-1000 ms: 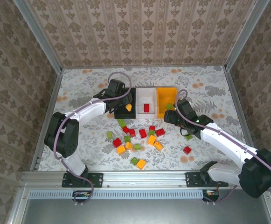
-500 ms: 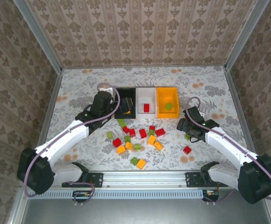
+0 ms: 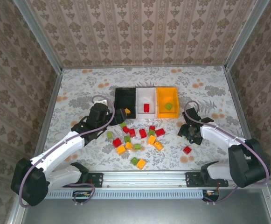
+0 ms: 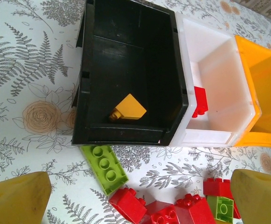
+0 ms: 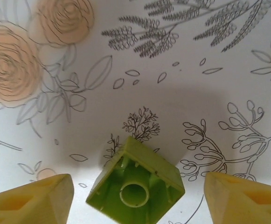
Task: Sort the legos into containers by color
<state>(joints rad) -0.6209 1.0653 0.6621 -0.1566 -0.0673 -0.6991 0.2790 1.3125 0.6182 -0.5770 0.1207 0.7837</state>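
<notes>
The left gripper (image 3: pixel 120 114) has drawn back from the black bin (image 4: pixel 86 70), jaws spread wide and empty. An orange brick (image 4: pixel 128 108) lies low in that bin, so that piece counts as delivered. The right gripper (image 3: pixel 191 132) has come down from the orange bin (image 3: pixel 161 100) to the desk (image 5: pixel 210 37) at frame right, jaws parted astride a green brick (image 5: pixel 135 184) without touching it. The brick lies hollow side up, one corner toward the frame's top. It seems square but is cropped below, so no long axis is clear.
</notes>
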